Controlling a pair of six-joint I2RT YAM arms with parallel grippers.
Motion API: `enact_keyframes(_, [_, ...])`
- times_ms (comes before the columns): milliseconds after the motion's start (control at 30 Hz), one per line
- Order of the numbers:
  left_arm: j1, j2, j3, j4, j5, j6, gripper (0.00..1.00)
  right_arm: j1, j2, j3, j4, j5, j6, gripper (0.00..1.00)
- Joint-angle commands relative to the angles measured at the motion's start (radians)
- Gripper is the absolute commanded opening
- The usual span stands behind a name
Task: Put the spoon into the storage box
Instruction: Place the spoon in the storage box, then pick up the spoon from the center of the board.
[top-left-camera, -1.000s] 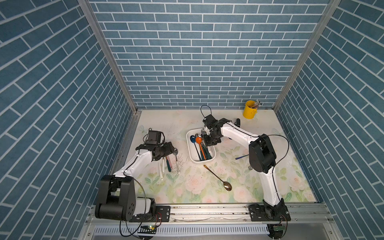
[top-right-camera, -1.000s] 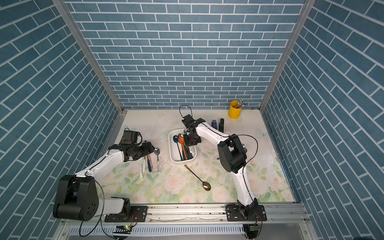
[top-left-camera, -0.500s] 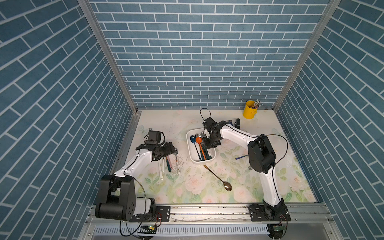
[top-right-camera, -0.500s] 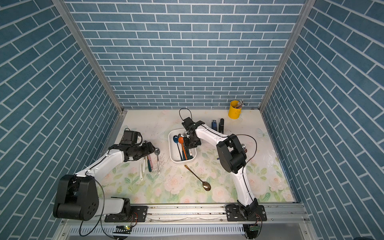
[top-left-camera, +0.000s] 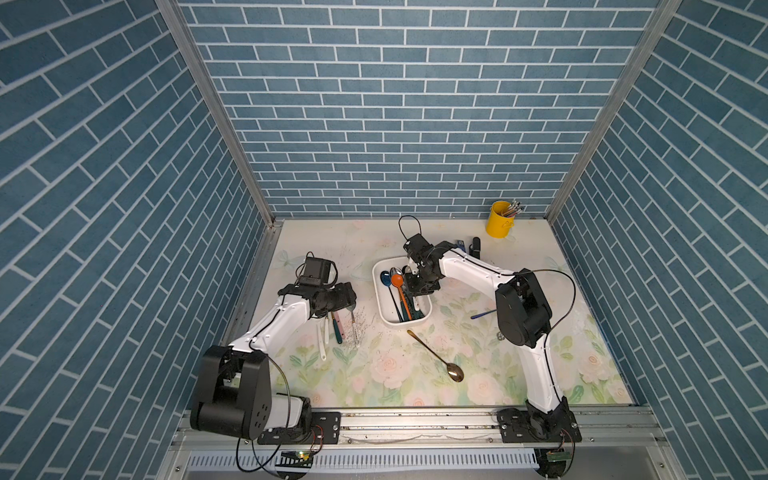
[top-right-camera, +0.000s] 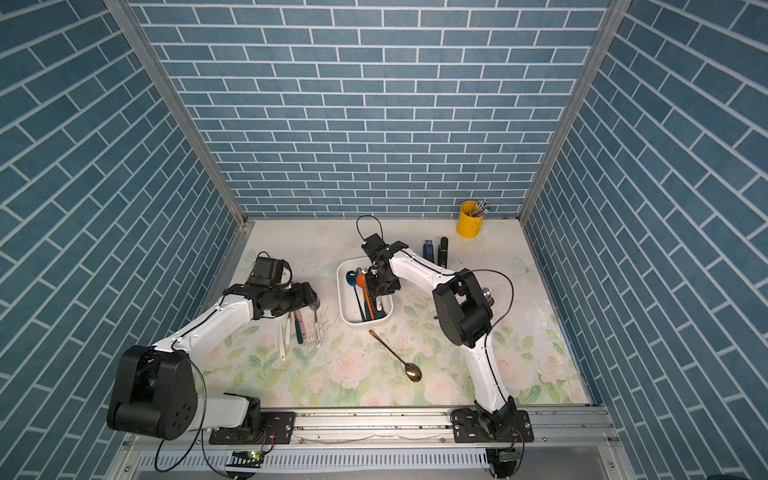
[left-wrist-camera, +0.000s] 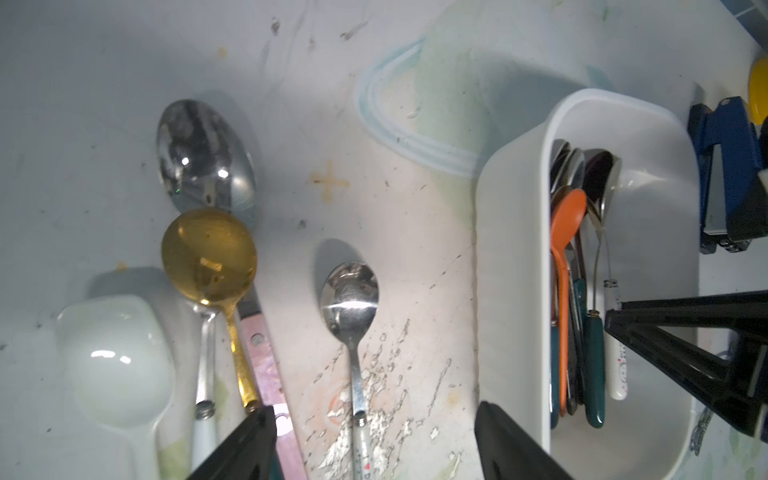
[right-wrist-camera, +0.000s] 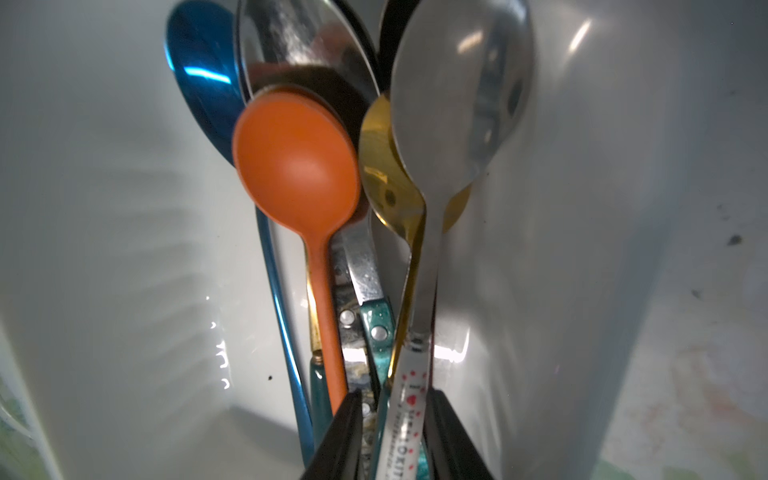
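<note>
The right gripper (right-wrist-camera: 394, 401) straddles the handle of the silver steel spoon (right-wrist-camera: 457, 104), jaws narrowly parted and gripping nothing. The spoon lies lengthwise inside the shallow white plastic storage box (right-wrist-camera: 104, 208).

White spoon handle (right-wrist-camera: 409, 415) is showing red hearts, an "I" and partial letters "KIT"; remaining print is blurring out.

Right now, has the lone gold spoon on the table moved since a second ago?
No. The gold spoon lies where it did, handle tip just off the box's near end, same angle.
</note>
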Motion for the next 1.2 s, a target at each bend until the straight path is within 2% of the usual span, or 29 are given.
enact_keyframes(0, [-0.056,0.026,0.059,-0.033,-0.052,0.042,0.81,-0.024,-0.102,0.036,-0.023,0.043,0.034,0.31])
enact_keyframes(133, [-0.122,0.053,0.107,-0.045,-0.092,0.071,0.81,-0.091,-0.203,-0.052,-0.02,0.098,0.054,0.33])
enact_keyframes(300, [-0.182,0.092,0.153,-0.049,-0.122,0.098,0.81,-0.223,-0.373,-0.284,0.019,0.114,0.082,0.34])
enact_keyframes(600, [-0.226,0.152,0.198,-0.049,-0.131,0.114,0.81,-0.456,-0.613,-0.663,0.085,0.129,0.112,0.36])
enact_keyframes(833, [-0.235,0.154,0.194,-0.052,-0.135,0.111,0.81,-0.55,-0.638,-0.815,0.168,0.109,0.13,0.38])
enact_keyframes(1167, [-0.236,0.152,0.188,-0.058,-0.142,0.11,0.81,-0.609,-0.602,-0.857,0.211,0.138,0.058,0.38])
